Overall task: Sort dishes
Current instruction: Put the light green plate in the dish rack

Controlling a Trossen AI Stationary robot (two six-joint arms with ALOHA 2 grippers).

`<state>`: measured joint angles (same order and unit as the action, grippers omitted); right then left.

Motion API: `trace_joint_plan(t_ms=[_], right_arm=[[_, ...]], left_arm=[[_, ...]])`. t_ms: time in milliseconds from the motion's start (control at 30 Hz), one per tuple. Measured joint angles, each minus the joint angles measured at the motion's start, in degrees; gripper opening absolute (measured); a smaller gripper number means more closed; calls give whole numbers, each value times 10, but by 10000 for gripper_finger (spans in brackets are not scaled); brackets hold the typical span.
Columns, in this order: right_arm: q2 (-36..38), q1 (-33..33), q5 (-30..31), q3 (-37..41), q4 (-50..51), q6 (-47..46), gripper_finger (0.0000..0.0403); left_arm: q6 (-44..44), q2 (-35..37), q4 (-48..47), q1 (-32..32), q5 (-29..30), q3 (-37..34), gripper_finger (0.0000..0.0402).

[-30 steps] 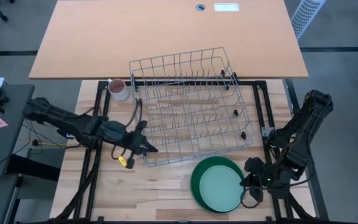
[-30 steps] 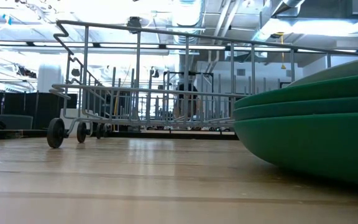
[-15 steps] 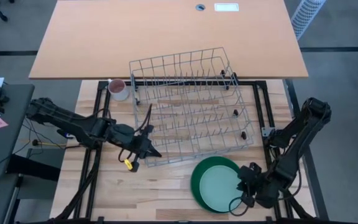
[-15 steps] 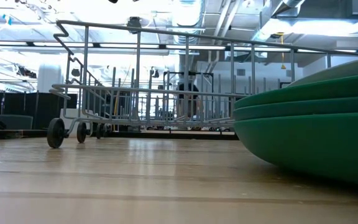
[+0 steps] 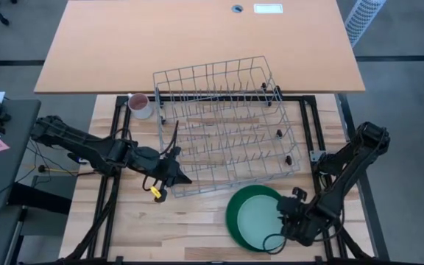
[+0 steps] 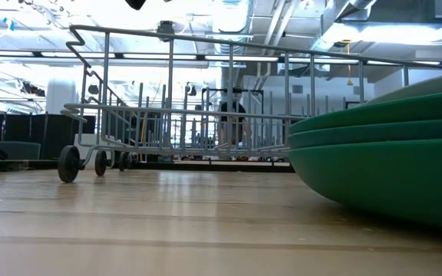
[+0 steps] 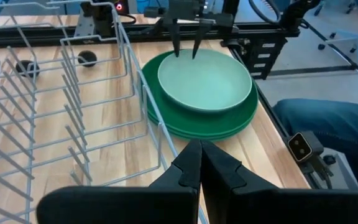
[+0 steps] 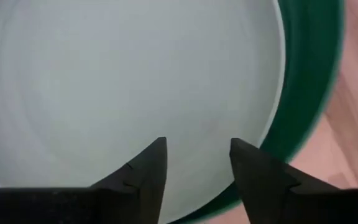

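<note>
A stack of large dark green plates (image 5: 235, 210) lies on the table near its front edge, right of the middle, and fills the right of the low view (image 6: 390, 153). A small pale mint plate (image 5: 258, 222) rests flat on top (image 7: 204, 81). My right gripper (image 8: 196, 152) stands open over the mint plate's right part, just inside its rim, fingers pointing steeply down; it also shows in the left wrist view (image 7: 186, 53). My left gripper (image 7: 199, 163) is shut beside the near left corner of the wire rack (image 5: 223, 125). My left gripper is shut right next to the wire rack's near left corner post (image 7: 160, 134); I cannot tell whether it touches the wire.
The wire dish rack on small wheels (image 6: 69, 162) takes up the table's middle. A pinkish-white mug (image 5: 140, 105) stands at the rack's far left corner. Bare wood lies left of the plates along the near edge. A person's leg in jeans (image 7: 328, 124) shows beyond the table.
My right gripper has sunk over the plates' right part, barely shifting sideways, tipping more steeply downward. The plates and the rack have kept still.
</note>
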<state>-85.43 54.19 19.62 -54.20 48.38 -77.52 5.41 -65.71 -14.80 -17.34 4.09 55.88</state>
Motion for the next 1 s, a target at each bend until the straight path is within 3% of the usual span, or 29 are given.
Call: trace_joint_plan(t_ms=[333, 633, 1000], right_arm=[[0, 0, 0, -59, 115, 0, 191], [-36, -16, -2, -58, 114, 19, 180], [-76, -49, -46, -57, 115, 54, 148]], left_arm=[[-2, 0, -3, -2, 16, 0, 0], [-2, 0, -24, -1, 28, 0, 0], [-1, 0, -24, -1, 29, 0, 0]])
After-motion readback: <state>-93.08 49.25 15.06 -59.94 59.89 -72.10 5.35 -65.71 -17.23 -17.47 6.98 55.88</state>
